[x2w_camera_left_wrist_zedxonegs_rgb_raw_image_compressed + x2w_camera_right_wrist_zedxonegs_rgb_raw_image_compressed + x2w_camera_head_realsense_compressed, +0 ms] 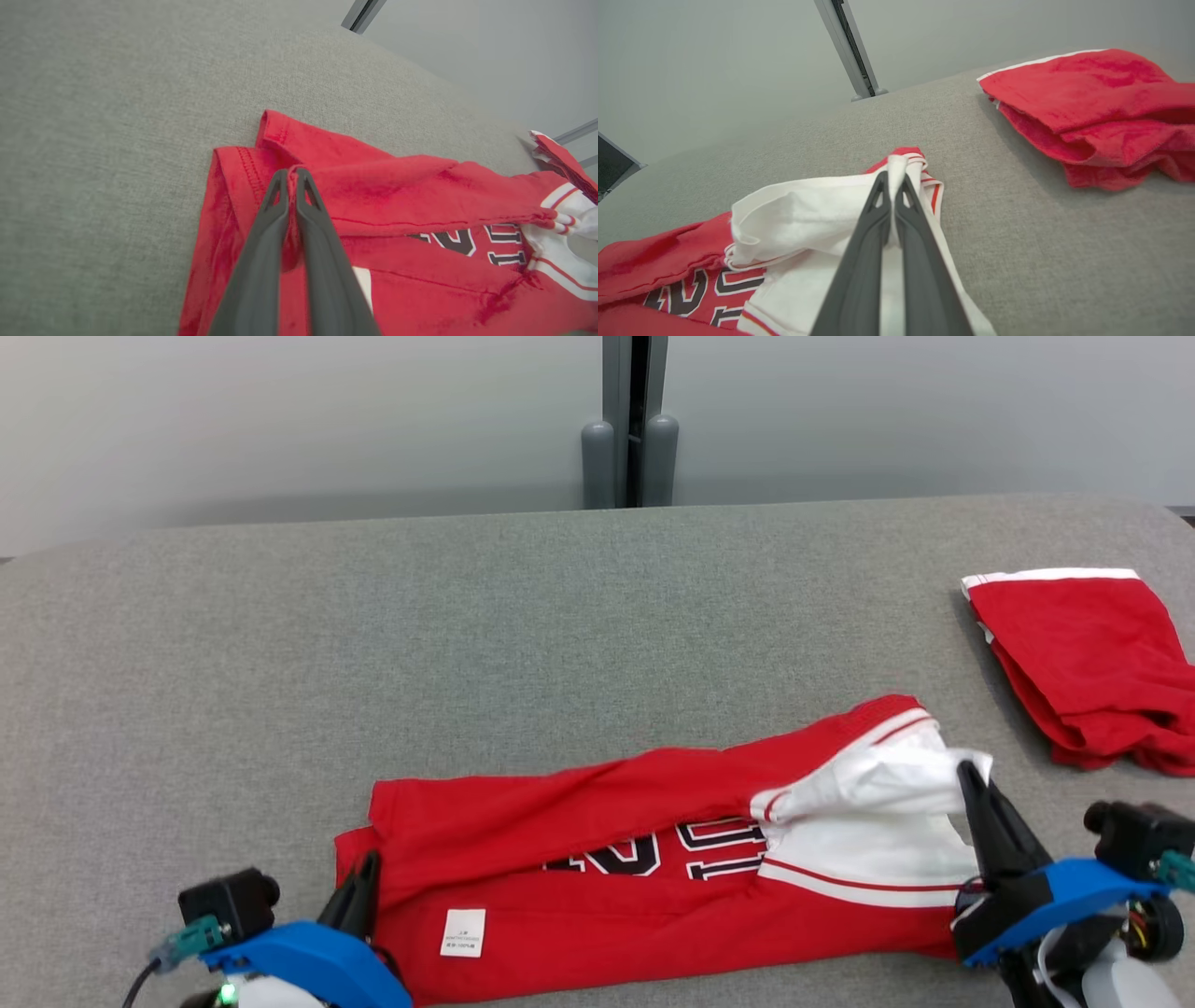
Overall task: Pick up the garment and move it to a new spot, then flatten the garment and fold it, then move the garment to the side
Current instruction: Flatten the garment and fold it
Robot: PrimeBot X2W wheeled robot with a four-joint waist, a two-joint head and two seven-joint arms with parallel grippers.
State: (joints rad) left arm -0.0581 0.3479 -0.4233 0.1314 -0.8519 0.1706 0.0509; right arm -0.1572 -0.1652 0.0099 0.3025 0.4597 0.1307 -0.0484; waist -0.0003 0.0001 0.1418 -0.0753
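The garment (pixel 644 859) is a red jersey with white trim and dark numerals, lying as a long strip across the near part of the grey table. My left gripper (pixel 362 882) is shut on its red left end, where a fold of cloth sits pinched between the fingers (pixel 308 219). My right gripper (pixel 971 782) is shut on the white right end, lifting that edge a little. In the right wrist view the white cloth (pixel 803 219) bunches up around the shut gripper (pixel 892 179). In the left wrist view the garment (pixel 420 196) runs off to the right.
A second red garment (pixel 1088 663) with a white edge lies folded at the table's far right, also seen as a red pile (pixel 1092 107) from the right wrist. Grey table (pixel 467 644) stretches behind the jersey. A grey post (pixel 630 425) stands behind the far edge.
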